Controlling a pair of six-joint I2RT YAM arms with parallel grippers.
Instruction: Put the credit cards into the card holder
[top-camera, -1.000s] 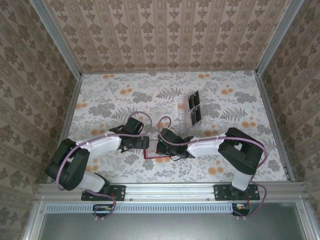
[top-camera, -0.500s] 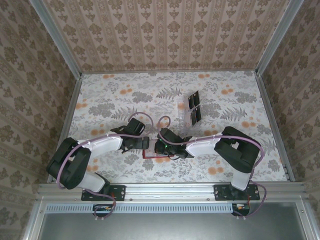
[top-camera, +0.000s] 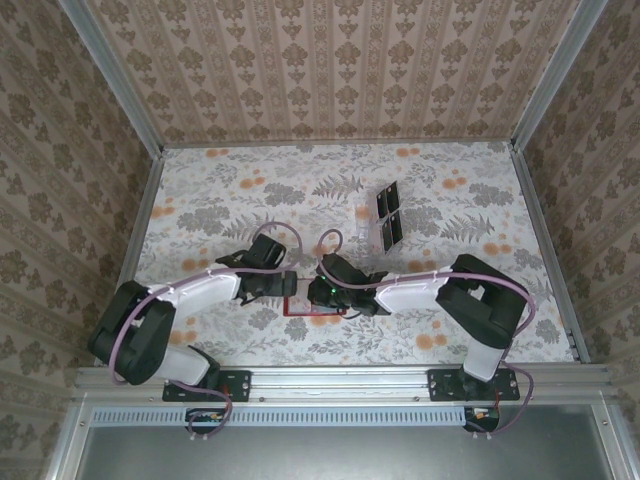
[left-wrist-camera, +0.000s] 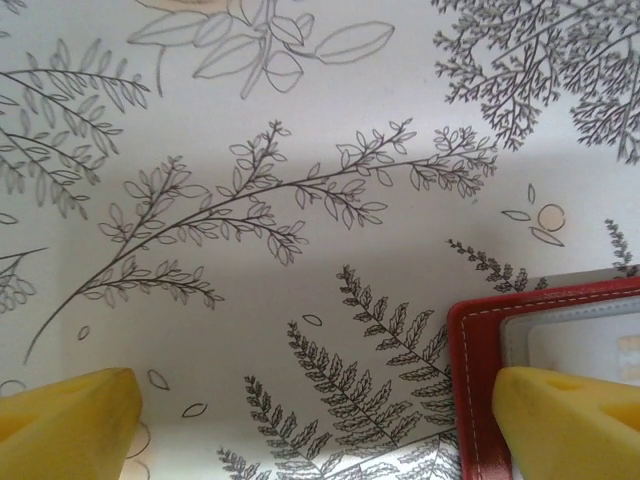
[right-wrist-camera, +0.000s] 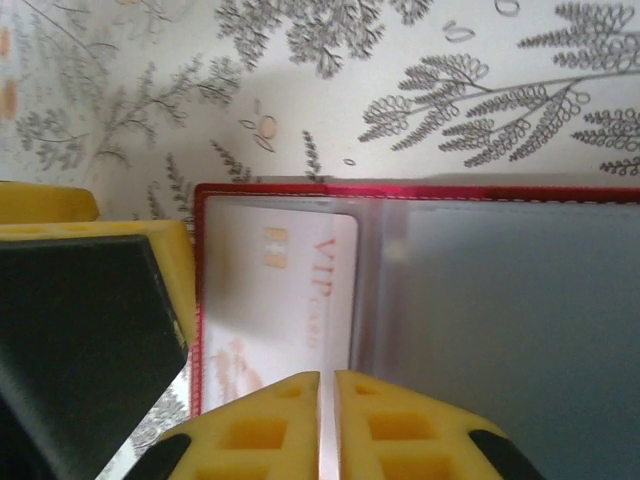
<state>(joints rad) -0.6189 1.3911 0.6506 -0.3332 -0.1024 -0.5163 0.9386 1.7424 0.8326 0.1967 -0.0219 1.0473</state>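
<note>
The red card holder (top-camera: 305, 309) lies open on the table between my two grippers. In the right wrist view a pale card (right-wrist-camera: 280, 290) printed "VIP" sits in its left clear pocket, and the right pocket looks grey and blank. My right gripper (right-wrist-camera: 327, 375) hovers over the card's near edge, its jaws a narrow slit apart with nothing between them. My left gripper (left-wrist-camera: 316, 378) is wide open, and its right finger (left-wrist-camera: 560, 410) rests on the holder's red edge (left-wrist-camera: 475, 340). Dark credit cards (top-camera: 386, 203) stand further back.
The dark cards sit in a clear plastic rack (top-camera: 365, 212) at the back right of centre. Both arms meet low at the table's middle, the left gripper (top-camera: 290, 285) and right gripper (top-camera: 322, 292) close together. Patterned walls enclose the floral table.
Both arms stay over the holder. The right wrist has shifted slightly, and the left arm's elbow has moved a little.
</note>
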